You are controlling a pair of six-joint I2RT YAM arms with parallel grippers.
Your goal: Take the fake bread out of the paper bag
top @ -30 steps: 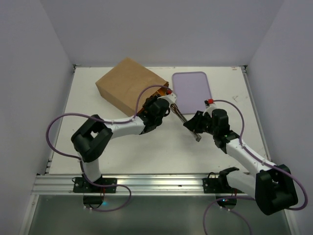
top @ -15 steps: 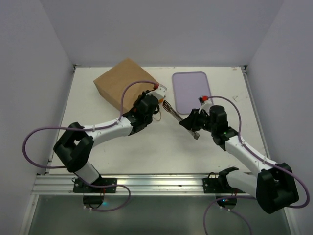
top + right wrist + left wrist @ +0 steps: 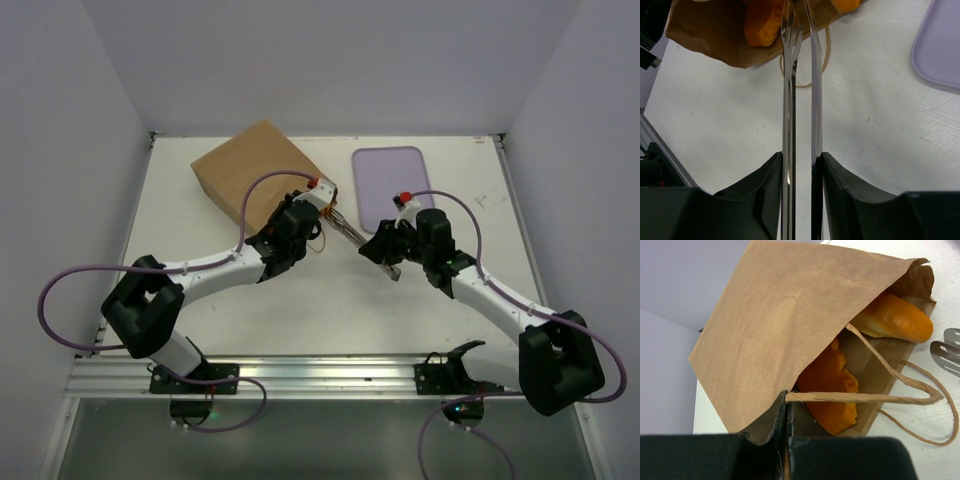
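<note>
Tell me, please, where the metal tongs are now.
In the right wrist view, the tongs sit clamped in the right gripper, tips at the paper bag mouth beside the fake bread, left of the lavender tray.

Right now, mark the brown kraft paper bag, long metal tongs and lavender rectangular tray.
brown kraft paper bag [image 3: 775, 325], left wrist view, upper panel
long metal tongs [image 3: 789, 100], right wrist view, left blade
lavender rectangular tray [image 3: 390, 175], top view, bare centre

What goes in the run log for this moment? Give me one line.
left fingers: shut on paper bag edge | right fingers: gripping tongs, tips at bag mouth | fake bread: inside bag
</note>
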